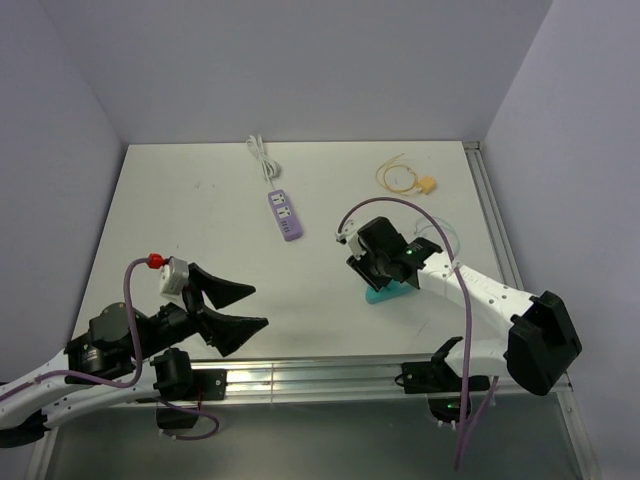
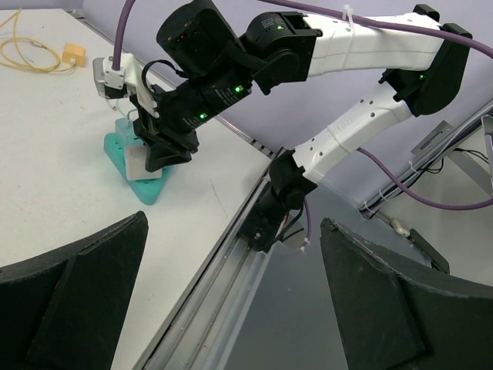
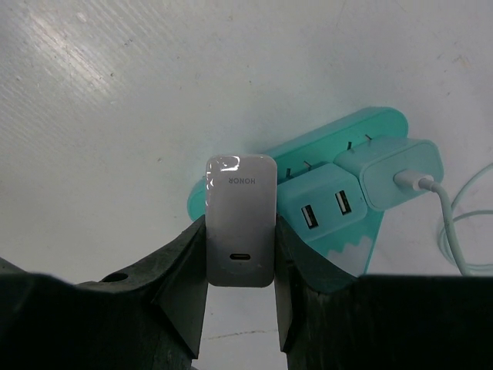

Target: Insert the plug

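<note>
White HONOR charger (image 3: pixel 240 208) pinched betw my R gripper (image 3: pixel 240 235) fingers, at teal pwr strip (image 3: pixel 377 127) end; L gripper (image 1: pixel 255 306) spread wide.

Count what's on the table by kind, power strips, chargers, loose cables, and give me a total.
Power strips: 2 (purple strip, teal strip)
Chargers: 3 (white HONOR charger, teal USB adapter, corded charger)
Loose cables: 1 (yellow cable with tan plug)
Total: 6

This is looking like a robotics lab cell: plain lavender walls (image 1: pixel 300 70) are enclosing a white table (image 1: pixel 200 230), a left arm (image 1: pixel 50 388) and right arm (image 1: pixel 490 295) sitting on an aluminium rail (image 1: pixel 320 378).
</note>
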`<state>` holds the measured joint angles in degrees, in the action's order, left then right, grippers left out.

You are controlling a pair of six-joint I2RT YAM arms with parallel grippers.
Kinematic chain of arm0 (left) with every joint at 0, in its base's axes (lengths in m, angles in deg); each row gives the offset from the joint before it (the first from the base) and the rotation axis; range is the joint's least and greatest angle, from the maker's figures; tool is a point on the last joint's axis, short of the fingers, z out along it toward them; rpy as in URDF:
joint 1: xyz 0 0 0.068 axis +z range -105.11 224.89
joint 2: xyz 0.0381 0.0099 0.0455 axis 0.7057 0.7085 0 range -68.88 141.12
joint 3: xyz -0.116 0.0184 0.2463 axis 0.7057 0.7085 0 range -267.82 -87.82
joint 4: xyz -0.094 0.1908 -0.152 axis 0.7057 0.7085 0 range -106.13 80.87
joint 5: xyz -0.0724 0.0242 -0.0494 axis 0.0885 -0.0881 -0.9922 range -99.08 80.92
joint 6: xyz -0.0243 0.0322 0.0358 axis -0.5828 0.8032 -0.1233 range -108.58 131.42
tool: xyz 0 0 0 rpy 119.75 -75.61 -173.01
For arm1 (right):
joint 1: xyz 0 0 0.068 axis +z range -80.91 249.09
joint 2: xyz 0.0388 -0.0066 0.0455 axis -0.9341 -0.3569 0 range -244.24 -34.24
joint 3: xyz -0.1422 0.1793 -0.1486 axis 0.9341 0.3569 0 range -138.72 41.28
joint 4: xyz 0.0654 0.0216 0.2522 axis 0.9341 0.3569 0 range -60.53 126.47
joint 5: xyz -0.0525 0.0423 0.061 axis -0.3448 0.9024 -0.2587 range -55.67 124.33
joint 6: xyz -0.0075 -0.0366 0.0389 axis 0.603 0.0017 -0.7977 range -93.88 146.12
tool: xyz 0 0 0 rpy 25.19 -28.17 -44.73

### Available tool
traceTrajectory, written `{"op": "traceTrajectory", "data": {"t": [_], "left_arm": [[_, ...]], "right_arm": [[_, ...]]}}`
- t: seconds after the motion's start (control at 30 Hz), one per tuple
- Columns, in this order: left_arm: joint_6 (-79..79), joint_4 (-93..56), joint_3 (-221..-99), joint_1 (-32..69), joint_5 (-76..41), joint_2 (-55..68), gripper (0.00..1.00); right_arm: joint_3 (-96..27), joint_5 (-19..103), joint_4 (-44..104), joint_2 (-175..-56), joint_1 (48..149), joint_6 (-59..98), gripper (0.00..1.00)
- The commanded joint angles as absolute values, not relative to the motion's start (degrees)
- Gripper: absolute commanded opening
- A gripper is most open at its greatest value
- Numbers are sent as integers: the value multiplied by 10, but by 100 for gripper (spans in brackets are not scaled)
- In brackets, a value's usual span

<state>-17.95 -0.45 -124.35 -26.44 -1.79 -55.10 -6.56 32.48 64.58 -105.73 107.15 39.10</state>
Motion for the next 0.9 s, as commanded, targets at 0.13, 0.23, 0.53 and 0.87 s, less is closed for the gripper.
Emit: {"op": "traceTrajectory", "data": {"t": [0.13, 0.23, 0.53, 0.87], "left_arm": [[-167, -32, -1246, -265, -27, -546, 99], [-168, -33, -1246, -264, -26, -550, 100], [-170, -29, -1253, -265, -23, -565, 100], [-168, -54, -1241, -264, -49, -542, 98]], "right_arm": [[-91, 340, 664, -1101, 1061, 423, 0], [-100, 358, 672, -1116, 1060, 437, 0], [-56, 379, 623, -1085, 1059, 476, 0], [-79, 409, 601, -1020, 1063, 456, 0]]}}
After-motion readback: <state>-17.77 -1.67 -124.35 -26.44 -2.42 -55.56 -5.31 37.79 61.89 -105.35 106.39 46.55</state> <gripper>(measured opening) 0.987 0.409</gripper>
